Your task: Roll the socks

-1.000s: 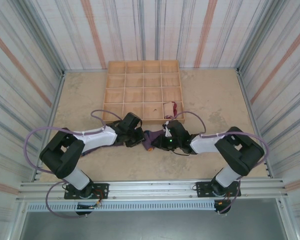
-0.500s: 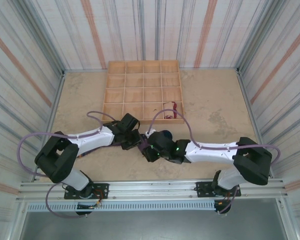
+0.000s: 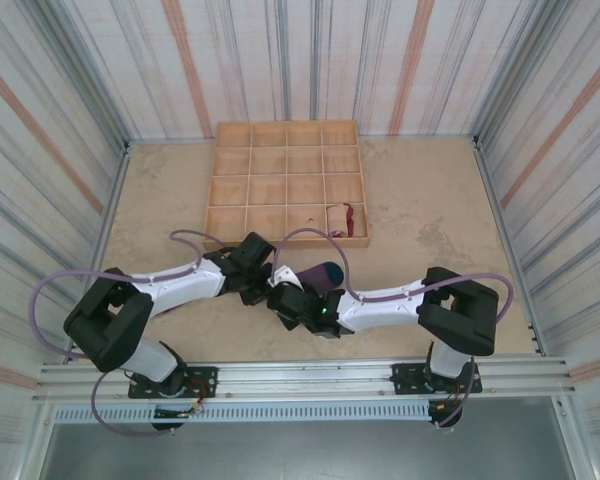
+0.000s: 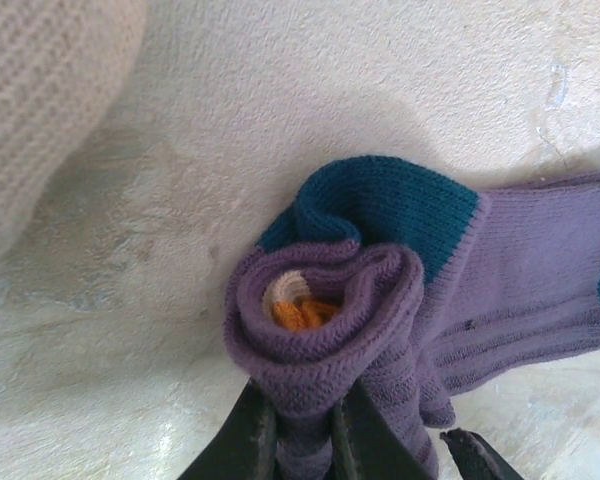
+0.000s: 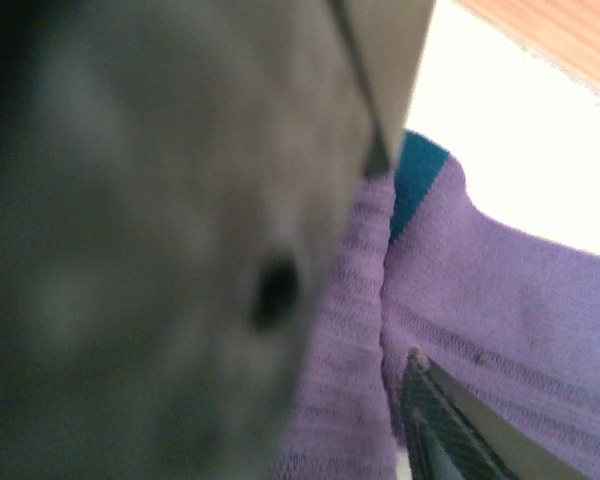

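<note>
A purple sock (image 4: 330, 300) with a teal toe lies on the table, one end rolled into a tight coil with orange cuff at its core. My left gripper (image 4: 302, 440) is shut on that roll from below. From above, the sock (image 3: 320, 274) lies just before the tray, with the left gripper (image 3: 265, 280) at its left end and the right gripper (image 3: 285, 295) close beside it. In the right wrist view one finger (image 5: 450, 430) rests over the purple sock (image 5: 500, 300); a blurred grey mass hides the other. The jaws stand apart. A cream sock (image 3: 337, 217) sits rolled in a front tray compartment.
The wooden compartment tray (image 3: 286, 150) stands at the back middle of the sandy table, its front rim just beyond the sock. Striped walls close in on three sides. Both arms cross low near the table's centre, and their cables (image 3: 310, 240) loop above them.
My right arm has swung a little left and nearer, its gripper still close beside the left gripper. The sock's teal toe now shows. The left gripper stays shut.
</note>
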`<state>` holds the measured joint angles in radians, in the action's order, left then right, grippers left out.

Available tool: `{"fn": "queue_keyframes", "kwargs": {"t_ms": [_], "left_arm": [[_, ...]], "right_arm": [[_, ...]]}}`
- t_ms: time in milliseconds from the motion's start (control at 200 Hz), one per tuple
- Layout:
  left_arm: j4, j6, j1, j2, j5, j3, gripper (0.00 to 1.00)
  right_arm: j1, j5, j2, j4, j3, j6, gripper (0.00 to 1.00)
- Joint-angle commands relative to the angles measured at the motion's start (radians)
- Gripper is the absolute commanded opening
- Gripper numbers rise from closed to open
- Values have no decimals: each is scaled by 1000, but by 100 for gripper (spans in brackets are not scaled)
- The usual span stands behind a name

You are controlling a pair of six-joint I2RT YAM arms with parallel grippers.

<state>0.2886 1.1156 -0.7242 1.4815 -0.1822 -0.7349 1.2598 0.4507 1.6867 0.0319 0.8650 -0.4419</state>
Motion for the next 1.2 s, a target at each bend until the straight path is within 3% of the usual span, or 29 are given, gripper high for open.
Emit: {"fn": "queue_keyframes", "kwargs": {"t_ms": [0, 381, 731, 987, 1092, 1192], "left_arm": [[28, 18, -12, -33, -12, 22, 0], [26, 13, 19, -56, -45, 35, 0], [18, 6, 50, -52, -97, 43, 0], [-33, 22, 67, -71, -134, 78, 1], [-45, 23, 85, -103, -145, 99, 9], [-40, 18, 102, -132, -151, 112, 24]], "right_arm": [[6, 49, 54, 28, 17, 14, 47], [16, 20, 49, -25, -77, -45, 44], [24, -27, 44, -101, -133, -55, 49], [-11, -78, 88, -131, -153, -101, 27], [-32, -105, 73, -159, -176, -118, 13], [-68, -171, 56, -213, -208, -134, 2]]}}
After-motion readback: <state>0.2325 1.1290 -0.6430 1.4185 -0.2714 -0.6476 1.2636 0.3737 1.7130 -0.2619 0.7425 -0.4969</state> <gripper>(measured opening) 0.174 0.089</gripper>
